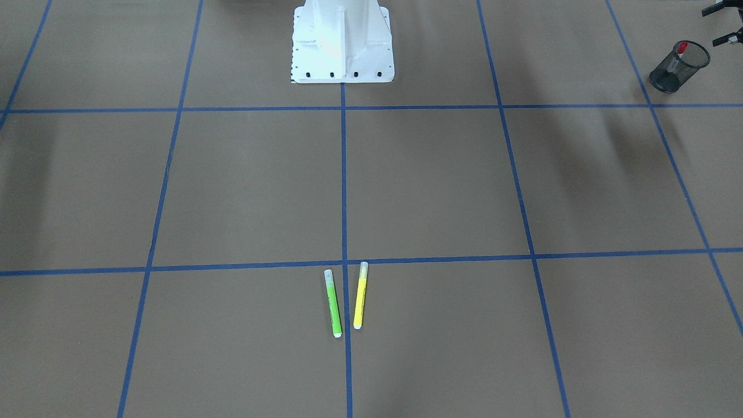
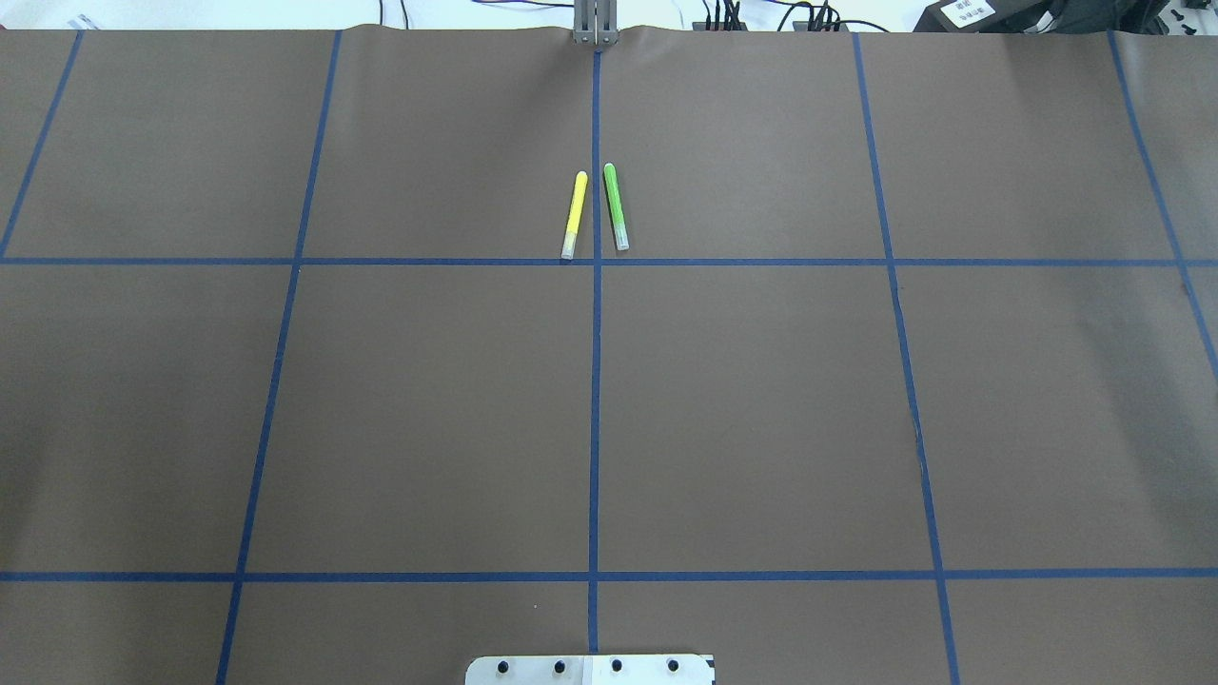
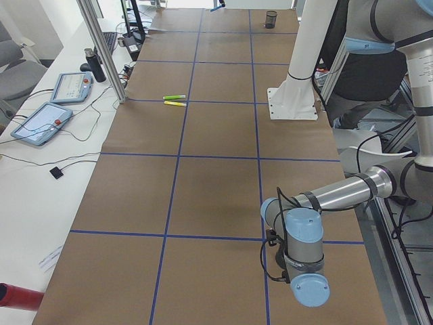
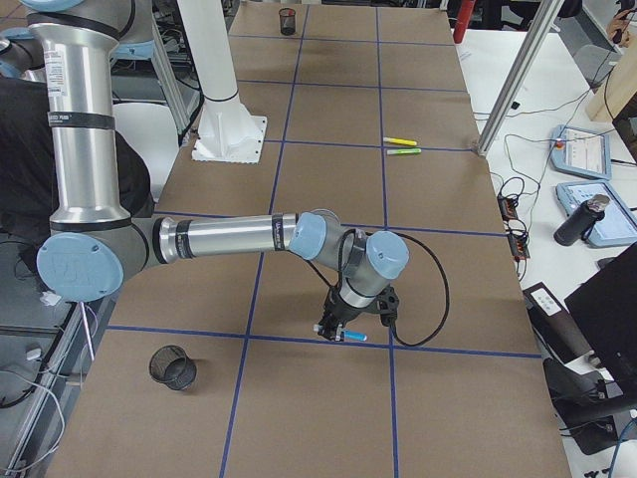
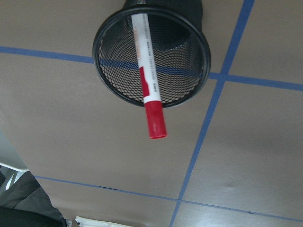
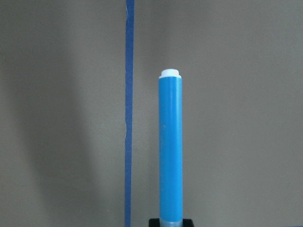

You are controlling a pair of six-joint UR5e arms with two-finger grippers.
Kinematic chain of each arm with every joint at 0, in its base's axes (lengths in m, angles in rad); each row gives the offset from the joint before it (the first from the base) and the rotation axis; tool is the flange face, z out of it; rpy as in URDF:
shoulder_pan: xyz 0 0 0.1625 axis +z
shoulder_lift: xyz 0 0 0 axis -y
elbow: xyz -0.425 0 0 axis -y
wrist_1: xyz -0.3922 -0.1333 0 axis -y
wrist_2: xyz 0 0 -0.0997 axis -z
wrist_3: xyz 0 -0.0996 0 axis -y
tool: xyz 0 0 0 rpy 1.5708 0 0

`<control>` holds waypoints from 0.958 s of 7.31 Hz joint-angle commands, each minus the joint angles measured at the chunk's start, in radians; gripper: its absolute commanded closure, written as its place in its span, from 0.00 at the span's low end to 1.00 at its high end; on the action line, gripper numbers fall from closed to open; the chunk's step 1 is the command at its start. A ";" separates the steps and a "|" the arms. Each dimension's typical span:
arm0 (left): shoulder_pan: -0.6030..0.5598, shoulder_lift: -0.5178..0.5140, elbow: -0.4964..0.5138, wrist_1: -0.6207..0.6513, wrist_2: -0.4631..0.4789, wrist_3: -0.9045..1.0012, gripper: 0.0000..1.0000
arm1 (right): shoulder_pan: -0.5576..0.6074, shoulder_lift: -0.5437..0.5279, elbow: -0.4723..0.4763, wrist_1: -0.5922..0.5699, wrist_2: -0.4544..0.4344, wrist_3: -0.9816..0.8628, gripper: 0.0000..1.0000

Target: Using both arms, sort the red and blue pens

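Overhead, brown table [image 2: 428,409] gridded with blue tape, right gripper [image 4: 338,331] fingers clamped on blue pen [image 6: 170,146], left fingers' state unclear, red pen [image 5: 147,78] in mesh cup [image 5: 189,28].

We are looking down at a black wire-mesh cup [image 5: 189,71] sitting on the brown worktop [image 5: 71,142]. A red pen [image 5: 147,78] is leaning inside it, its white barrel running down from the cup's depth and resting across the near rim, with the red cap sticking out past the rim over the worktop. Blue tape lines [image 5: 208,118] are crossing the worktop, one passing behind the cup and showing through the mesh. At the bottom left corner, dark fabric [image 5: 23,208] is showing beyond the worktop's edge.
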 commanded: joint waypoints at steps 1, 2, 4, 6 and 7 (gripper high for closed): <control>0.000 -0.018 -0.001 -0.010 -0.013 0.003 0.01 | 0.001 -0.018 -0.001 -0.011 0.001 0.012 1.00; 0.000 -0.043 0.000 -0.011 -0.038 0.003 0.01 | 0.016 -0.020 -0.007 -0.048 0.008 0.016 1.00; 0.000 -0.116 0.002 -0.013 -0.058 0.002 0.01 | 0.056 -0.028 -0.009 -0.143 0.009 0.012 1.00; 0.002 -0.198 0.017 -0.037 -0.088 -0.008 0.01 | 0.119 -0.026 -0.009 -0.250 -0.001 0.007 1.00; 0.002 -0.236 0.019 -0.057 -0.093 -0.009 0.01 | 0.145 -0.047 -0.004 -0.288 0.004 -0.002 1.00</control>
